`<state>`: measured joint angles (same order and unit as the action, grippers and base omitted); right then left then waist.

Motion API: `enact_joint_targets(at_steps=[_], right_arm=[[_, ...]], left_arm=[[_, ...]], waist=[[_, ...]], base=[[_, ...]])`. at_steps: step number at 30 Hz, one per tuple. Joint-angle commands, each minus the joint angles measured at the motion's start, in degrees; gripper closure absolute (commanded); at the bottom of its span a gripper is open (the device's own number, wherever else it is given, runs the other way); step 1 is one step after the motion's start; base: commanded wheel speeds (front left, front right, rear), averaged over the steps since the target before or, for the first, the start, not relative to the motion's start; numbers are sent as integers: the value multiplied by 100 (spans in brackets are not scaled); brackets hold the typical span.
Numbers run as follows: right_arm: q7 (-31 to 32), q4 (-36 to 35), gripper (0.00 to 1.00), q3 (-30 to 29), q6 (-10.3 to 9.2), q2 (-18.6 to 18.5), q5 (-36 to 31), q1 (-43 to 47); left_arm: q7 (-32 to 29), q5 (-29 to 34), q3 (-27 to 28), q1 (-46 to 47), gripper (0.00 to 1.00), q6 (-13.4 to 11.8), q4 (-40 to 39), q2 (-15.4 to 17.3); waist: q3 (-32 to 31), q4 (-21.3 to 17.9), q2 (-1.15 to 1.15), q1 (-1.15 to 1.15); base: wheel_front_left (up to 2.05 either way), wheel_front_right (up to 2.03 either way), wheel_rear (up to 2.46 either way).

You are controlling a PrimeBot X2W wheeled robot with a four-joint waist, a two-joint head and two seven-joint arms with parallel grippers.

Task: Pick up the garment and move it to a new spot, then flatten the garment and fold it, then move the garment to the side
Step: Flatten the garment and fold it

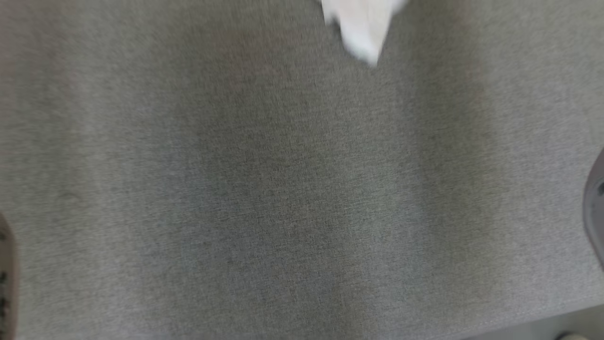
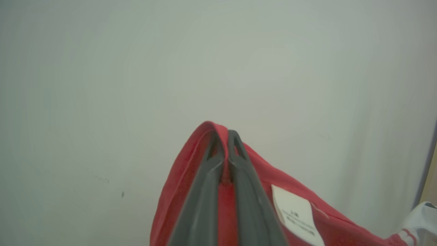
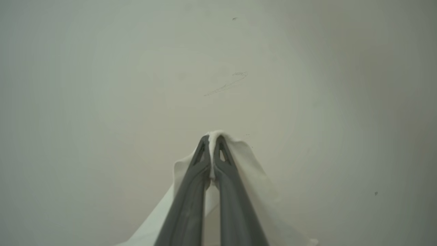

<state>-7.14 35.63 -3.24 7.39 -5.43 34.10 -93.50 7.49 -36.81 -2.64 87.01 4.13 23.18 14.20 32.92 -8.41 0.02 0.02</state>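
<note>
The garment is red and white. In the left wrist view its red part (image 2: 177,191) with a white label (image 2: 297,215) hangs from my left gripper (image 2: 225,135), whose dark fingers (image 2: 205,191) are shut on a red edge. In the right wrist view my right gripper (image 3: 212,138) is shut on a white fold of the garment (image 3: 252,171). A blurred white tip of the garment (image 1: 363,28) hangs down at the top of the head view, above the grey cloth-covered table (image 1: 283,189).
A pale wall (image 2: 170,68) lies behind both grippers in the wrist views. At the head view's right edge sits a dark rounded part (image 1: 595,208). The table's front edge (image 1: 542,316) runs along the lower right.
</note>
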Motion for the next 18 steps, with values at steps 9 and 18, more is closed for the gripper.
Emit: enact_joint_targets(at_steps=[9,18], right_arm=[[-794,-192,100,-39,17,-175,-313,-647],[-799,91,100,845,17,-454,-248,528]], left_arm=[[742,216,147,647,100,244,-58,18],[776,223,182,-831,100,329,207,-65]], waist=[[824,-77,-2,-2],[815,37,-2,-2]], base=[[0,0,0],[0,0,0]])
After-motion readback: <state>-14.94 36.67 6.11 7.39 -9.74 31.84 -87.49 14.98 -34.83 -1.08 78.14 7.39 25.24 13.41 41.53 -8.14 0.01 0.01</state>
